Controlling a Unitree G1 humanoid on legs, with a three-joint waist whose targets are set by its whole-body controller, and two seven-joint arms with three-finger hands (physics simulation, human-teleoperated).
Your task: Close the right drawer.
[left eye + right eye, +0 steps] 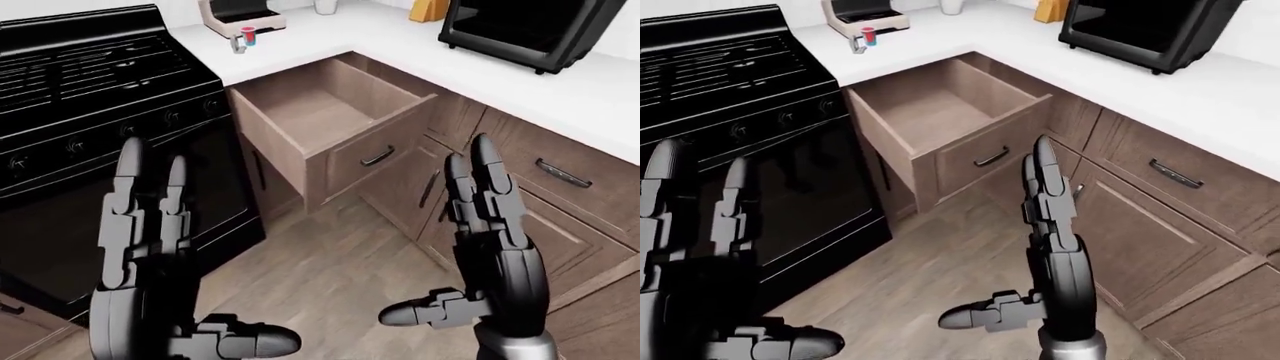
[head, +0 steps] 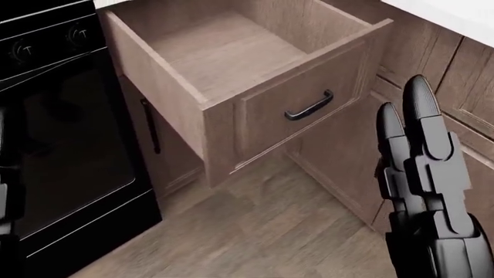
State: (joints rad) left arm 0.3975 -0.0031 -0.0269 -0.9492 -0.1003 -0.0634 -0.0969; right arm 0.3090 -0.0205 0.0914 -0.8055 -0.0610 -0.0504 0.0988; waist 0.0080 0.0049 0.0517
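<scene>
The wooden drawer (image 1: 330, 112) stands pulled fully out beside the black stove (image 1: 90, 82), empty inside, with a dark handle (image 2: 308, 107) on its face. My right hand (image 1: 490, 225) is raised below and right of the drawer face, fingers straight up and open, thumb out to the left, touching nothing. My left hand (image 1: 145, 217) hovers at the lower left before the oven door, fingers also spread and empty. In the head view the right hand's fingers (image 2: 421, 150) stand right of the handle, apart from it.
A white counter (image 1: 560, 97) runs up the right with a black microwave (image 1: 530, 26) on it. Closed cabinet doors and a shut drawer (image 1: 560, 172) lie under it. A toaster (image 1: 240, 15) sits at the counter's top. Wood floor (image 1: 320, 270) spreads below.
</scene>
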